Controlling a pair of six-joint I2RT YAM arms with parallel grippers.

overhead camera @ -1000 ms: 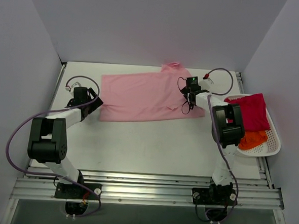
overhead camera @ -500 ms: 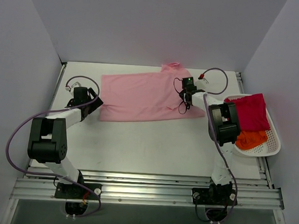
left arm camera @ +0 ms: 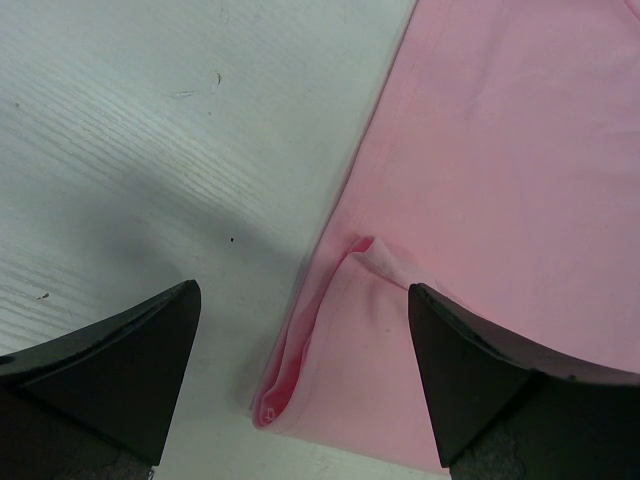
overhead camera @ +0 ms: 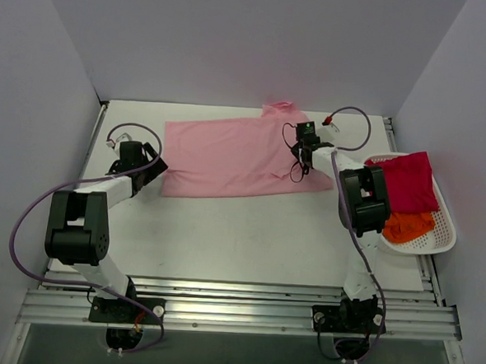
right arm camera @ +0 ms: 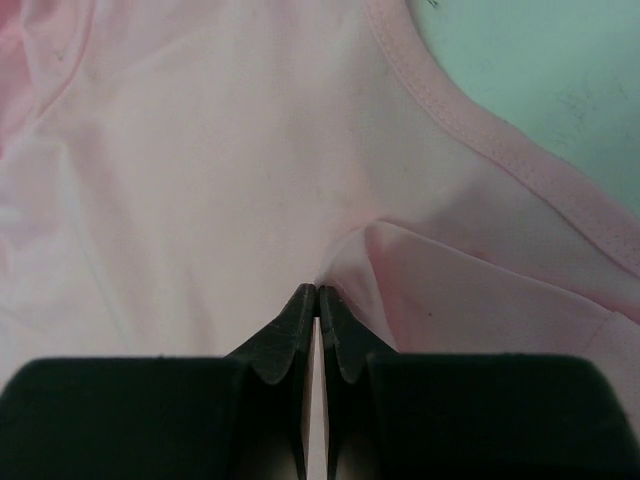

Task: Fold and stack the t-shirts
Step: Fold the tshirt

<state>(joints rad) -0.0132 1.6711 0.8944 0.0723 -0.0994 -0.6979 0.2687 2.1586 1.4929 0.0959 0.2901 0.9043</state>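
Observation:
The light pink t-shirt [overhead camera: 228, 156] lies spread flat at the back of the table. At its right end my right gripper [overhead camera: 301, 152] is shut, and in the right wrist view the closed tips [right arm camera: 318, 290] pinch a small raised pucker of the pink cloth [right arm camera: 200, 150] near the hem. Beside the shirt's left edge my left gripper [overhead camera: 151, 166] stands low and open. In the left wrist view it [left arm camera: 303, 290] straddles the shirt's folded-over corner [left arm camera: 290, 390] without touching it. A magenta-red t-shirt [overhead camera: 408, 180] and an orange one [overhead camera: 409, 227] lie in the basket.
A white mesh basket [overhead camera: 446, 236] sits at the table's right edge, close to the right arm. White walls enclose the table on the left, back and right. Bare white tabletop [overhead camera: 240, 231] lies between the shirt and the arm bases.
My right gripper has closed on the pink cloth and shifted slightly left. The left arm has not moved.

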